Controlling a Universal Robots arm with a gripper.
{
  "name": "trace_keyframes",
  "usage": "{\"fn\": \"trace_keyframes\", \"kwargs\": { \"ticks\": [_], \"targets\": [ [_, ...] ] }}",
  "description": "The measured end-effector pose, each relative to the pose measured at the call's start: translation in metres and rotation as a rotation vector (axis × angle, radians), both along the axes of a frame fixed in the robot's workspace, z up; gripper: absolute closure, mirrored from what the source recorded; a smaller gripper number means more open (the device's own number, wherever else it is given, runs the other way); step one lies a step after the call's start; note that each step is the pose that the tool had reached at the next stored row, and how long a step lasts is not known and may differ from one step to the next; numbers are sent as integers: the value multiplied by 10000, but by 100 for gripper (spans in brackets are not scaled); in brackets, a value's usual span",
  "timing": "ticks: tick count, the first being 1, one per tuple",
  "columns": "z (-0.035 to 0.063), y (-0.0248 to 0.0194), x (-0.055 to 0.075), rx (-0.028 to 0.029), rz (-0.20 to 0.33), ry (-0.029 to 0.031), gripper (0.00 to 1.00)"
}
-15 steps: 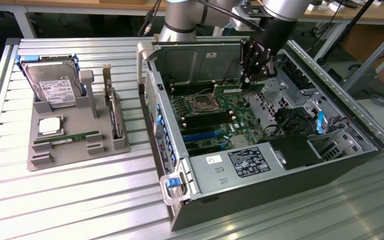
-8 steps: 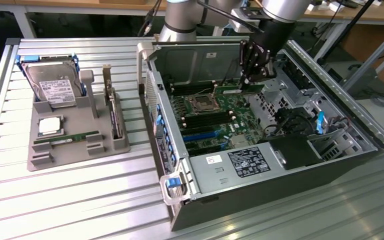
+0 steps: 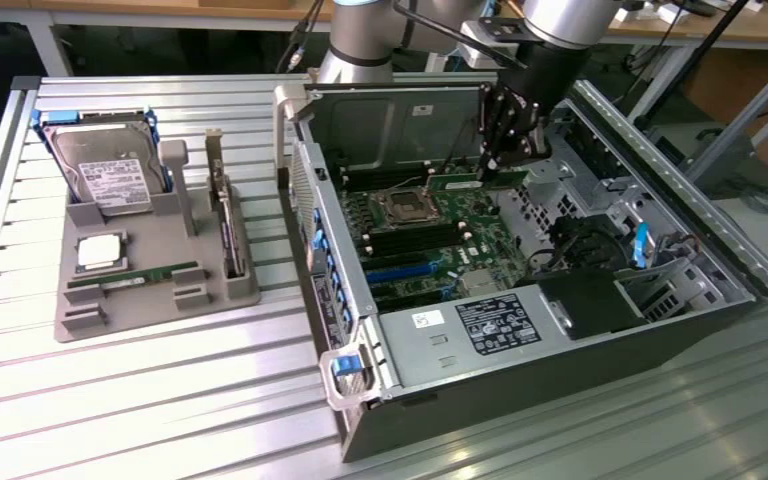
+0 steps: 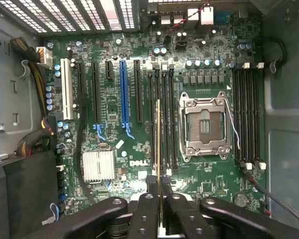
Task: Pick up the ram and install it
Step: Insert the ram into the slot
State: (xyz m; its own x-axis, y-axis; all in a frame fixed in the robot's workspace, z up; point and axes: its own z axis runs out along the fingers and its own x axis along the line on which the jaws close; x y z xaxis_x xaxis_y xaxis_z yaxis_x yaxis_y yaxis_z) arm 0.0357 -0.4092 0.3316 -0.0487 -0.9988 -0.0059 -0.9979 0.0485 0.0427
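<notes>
So the claw (image 4: 159, 199) is clamped tight on the ram (image 4: 159, 144), pinching the stick edge-on between its two fingers (image 4: 145, 211). In the wrist view the stick runs as a thin gold-green line straight out from the fingertips, sitting over the black memory slots (image 4: 162, 119) just beside the empty silver processor socket (image 4: 204, 124). Can't tell whether it's actually touching a slot or just hanging above it.

In the exterior view the claw (image 3: 507, 165) is down inside the open computer case (image 3: 518, 330), over the green motherboard (image 3: 444, 225), with the arm (image 3: 551, 60) coming in from above. The stick itself is plain to see from that angle, a green board with a white label.

Off to the exterior view's left, well apart from the case, there's a grey parts tray (image 3: 157, 250) on the slatted metal table (image 3: 131, 400). It holds a hard drive (image 3: 108, 170), a square silver processor chip (image 3: 100, 252), another thin green stick (image 3: 133, 275) lying flat, and a card (image 3: 231, 225) standing on edge.
</notes>
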Motion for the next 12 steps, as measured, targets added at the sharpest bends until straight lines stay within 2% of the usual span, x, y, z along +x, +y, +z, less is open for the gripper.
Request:
{"fn": "trace_keyframes", "kwargs": {
  "ticks": [12],
  "targets": [
    [-60,0,0,0,0,0,87]
  ]
}}
